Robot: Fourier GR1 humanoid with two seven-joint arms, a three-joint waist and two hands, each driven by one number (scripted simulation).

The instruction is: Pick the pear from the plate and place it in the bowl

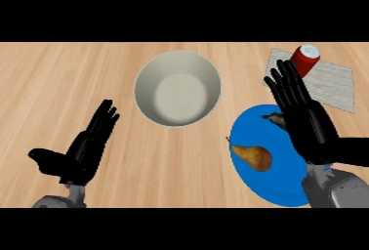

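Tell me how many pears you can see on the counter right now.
1. The pear lies on the blue plate, right of the empty bowl. A small dark object shows beside the right hand; what it is cannot be told.

And here we are at a kitchen counter (65,73), pale wood grain running from front to back, very much a home cooking spot. Tableware tells the story: a wide off-white bowl (178,88) sits near the counter's far edge, a bright blue plate (277,188) lies toward the near right corner with a brownish-yellow pear (254,157) on it. Up in the far right corner there's a grey woven placemat (333,85) with a red can (305,59) standing upright on it. Food, dishes, a mat: kitchen, no question
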